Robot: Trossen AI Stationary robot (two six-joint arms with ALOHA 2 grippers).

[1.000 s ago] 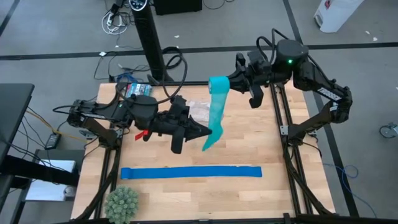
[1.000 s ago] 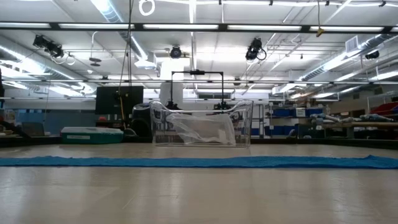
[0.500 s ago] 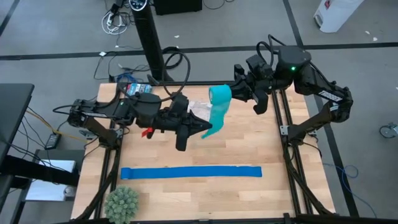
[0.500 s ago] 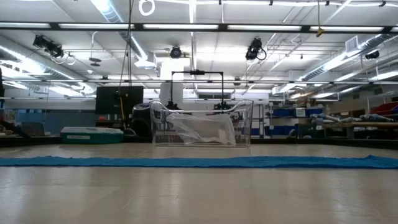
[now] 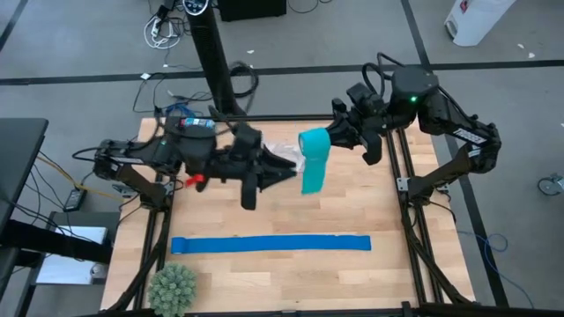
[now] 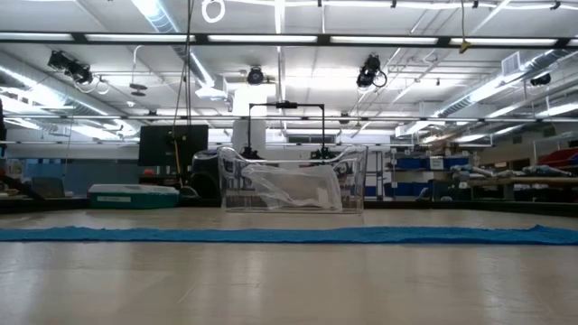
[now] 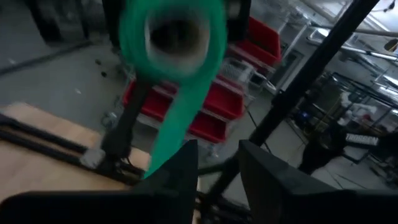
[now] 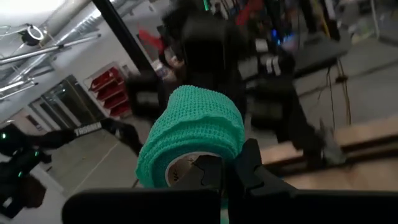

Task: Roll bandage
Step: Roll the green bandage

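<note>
Bandage (image 5: 313, 157) roll sits clamped in the right gripper (image 5: 333, 138), tail hanging beside the left gripper (image 5: 291, 169), fingers parted.

Wooden table (image 5: 352, 273), long blue strip (image 5: 270, 244) lying flat across its near part, spiky green ball (image 5: 172, 287) at the near left corner, clear plastic bin (image 6: 291, 181) toward the far edge

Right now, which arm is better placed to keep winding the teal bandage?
Probably the right. Its claw is shut on the rolled end of the bandage, held above the table. The left claw sits open beside the hanging tail, placed to guide it, not wind.
</note>
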